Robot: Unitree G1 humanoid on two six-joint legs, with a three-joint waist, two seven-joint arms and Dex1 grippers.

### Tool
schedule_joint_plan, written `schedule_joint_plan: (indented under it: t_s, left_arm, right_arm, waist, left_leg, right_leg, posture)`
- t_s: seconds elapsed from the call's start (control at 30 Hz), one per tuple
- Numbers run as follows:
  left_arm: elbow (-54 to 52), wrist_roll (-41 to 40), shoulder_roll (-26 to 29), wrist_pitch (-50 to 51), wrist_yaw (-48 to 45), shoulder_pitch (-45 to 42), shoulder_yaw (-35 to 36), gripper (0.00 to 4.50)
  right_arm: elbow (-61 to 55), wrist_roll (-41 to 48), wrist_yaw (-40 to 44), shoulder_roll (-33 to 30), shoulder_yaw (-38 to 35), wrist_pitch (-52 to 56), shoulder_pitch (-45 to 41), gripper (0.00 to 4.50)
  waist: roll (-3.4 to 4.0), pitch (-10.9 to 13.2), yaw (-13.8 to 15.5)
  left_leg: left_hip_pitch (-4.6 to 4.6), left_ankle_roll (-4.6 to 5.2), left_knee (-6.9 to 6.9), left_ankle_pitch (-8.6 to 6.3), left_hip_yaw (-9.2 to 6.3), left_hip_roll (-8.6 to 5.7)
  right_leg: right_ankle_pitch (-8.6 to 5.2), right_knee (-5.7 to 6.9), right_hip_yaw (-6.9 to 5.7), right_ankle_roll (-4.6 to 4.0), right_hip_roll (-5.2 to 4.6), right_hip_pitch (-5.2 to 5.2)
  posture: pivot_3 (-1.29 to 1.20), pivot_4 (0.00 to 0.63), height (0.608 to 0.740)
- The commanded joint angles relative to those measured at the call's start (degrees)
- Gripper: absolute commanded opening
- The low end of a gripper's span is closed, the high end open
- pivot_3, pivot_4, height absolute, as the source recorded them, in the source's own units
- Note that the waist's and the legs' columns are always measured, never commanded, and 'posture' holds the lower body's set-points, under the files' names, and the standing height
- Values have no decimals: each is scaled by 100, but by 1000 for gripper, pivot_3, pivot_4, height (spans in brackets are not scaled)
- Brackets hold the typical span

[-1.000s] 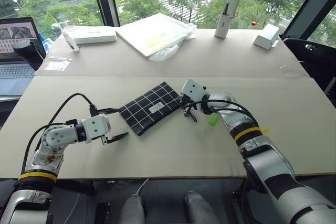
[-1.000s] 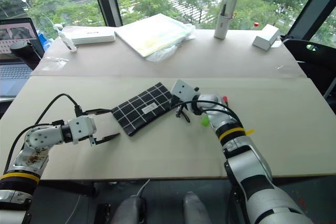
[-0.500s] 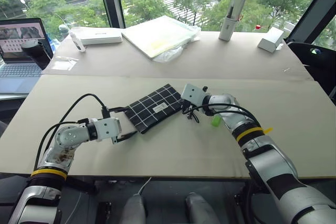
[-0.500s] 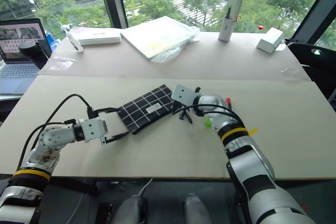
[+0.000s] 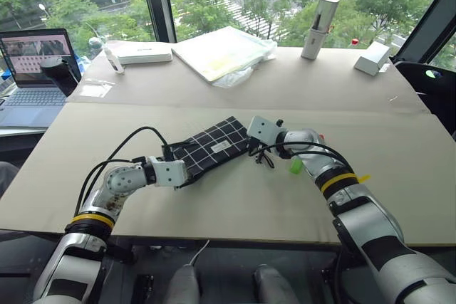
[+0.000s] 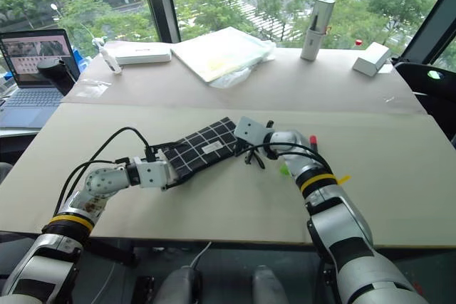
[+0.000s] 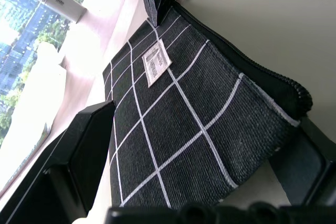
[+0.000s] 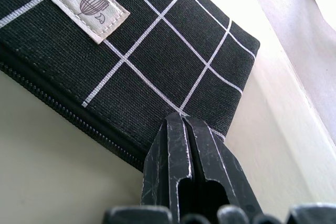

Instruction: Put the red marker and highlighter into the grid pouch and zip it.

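A pale board table stands before tall windows with trees beyond; a laptop sits at the robot's far left, and a white box, a flat wrapped packet, a white cylinder and a small white block line the far edge.

Head views: the grid pouch lies flat near the middle, its long axis slanting from near-left to far-right; the left gripper is at its near-left end, fingers spread, one on each side of that corner; the right gripper is at the opposite, far-right end, fingers pressed together at the cloth by the zipper cord; the highlighter lies on the table just under the right forearm, and the red marker shows as a red tip beyond that arm; both pens are outside the pouch and nearer the right arm.

Left wrist view: the pouch fills the space between the two spread fingers, the zipper running along one long edge and shut as far as shown; closing here would likely clamp this end.

Right wrist view: the shut fingers meet at the pouch's corner beside the zipper line; whether they pinch cloth or only press on it I cannot tell; the white label lies farther along.
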Motion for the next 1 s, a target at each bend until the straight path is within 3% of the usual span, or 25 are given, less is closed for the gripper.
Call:
schedule_joint_plan:
  t_s: [0.03, 0.2, 0.3, 0.57, 0.6, 0.63, 0.8, 0.87, 1.0]
  left_arm:
    - [110, 313, -146, 89, -34, -26, -355, 4500]
    - [15, 279, -219, 183, -98, 23, -448, 4500]
    - [-105, 235, -209, 326, -166, 98, -468, 3754]
    - [-612, 106, -271, 863, -252, 164, -473, 826]
    - [-662, 90, -259, 923, -273, 188, -466, 625]
    - [-711, 75, -248, 979, -286, 213, -456, 127]
    - [-951, -54, -214, 1356, -289, 367, -306, 52]
    - [-1038, -157, -213, 1504, -296, 437, -235, 52]
    - [-1267, -418, -283, 1812, -286, 542, -64, 0]
  right_arm:
    - [39, -4, 29, 54, -50, -58, -18, 51]
    - [13, 20, 33, 36, -77, -56, 25, 51]
    - [-9, 22, 41, -6, -86, -42, 73, 0]
    - [42, 19, 43, -7, -91, -52, 43, 0]
    - [51, 23, 44, -4, -93, -54, 37, 0]
    - [59, 28, 45, -3, -98, -56, 35, 0]
    - [82, 271, 120, 65, -262, -6, 46, 0]
    - [-115, 948, 426, 280, -728, 391, 75, 0]
    - [-881, 2381, 1090, 514, -1734, 1654, 26, 1085]
  waist:
    - [0, 0, 1]
    - [0, 0, -1]
    - [0, 0, -1]
    - [0, 0, -6]
    - [0, 0, -7]
    - [1, 0, -9]
    - [1, 0, -21]
    - [1, 1, -35]
    - [13, 9, -75]
  left_leg:
    - [0, 0, 0, 0, 0, 0]
    - [-1, 0, 0, 0, -2, 0]
    - [-1, 0, 0, 0, -2, 0]
    - [-4, 0, 0, 0, -5, 0]
    - [-3, 0, -1, 0, -5, 0]
    - [-3, 1, -1, -1, -5, 0]
    - [-4, 2, -1, -2, -5, 0]
    - [-4, 3, -2, -2, -6, 0]
    - [-7, 3, -8, -2, -13, 1]
  right_leg:
    - [0, 0, 0, 0, 0, 0]
    - [0, -1, -2, 0, 0, 0]
    - [0, -1, -2, 0, 0, 0]
    - [-1, -1, -4, 1, 0, -1]
    - [-1, -1, -4, 1, 0, -1]
    - [-2, -1, -4, 0, 0, -1]
    - [-3, -2, -4, 1, 0, -2]
    - [-3, -2, -4, 0, 0, -3]
    - [-4, -1, -9, -1, 1, -4]
  posture:
    - [0, 150, 740]
    - [0, 150, 740]
    - [0, 150, 740]
    - [0, 150, 740]
    - [0, 150, 740]
    - [0, 150, 740]
    - [0, 150, 740]
    - [0, 150, 740]
    - [0, 150, 740]
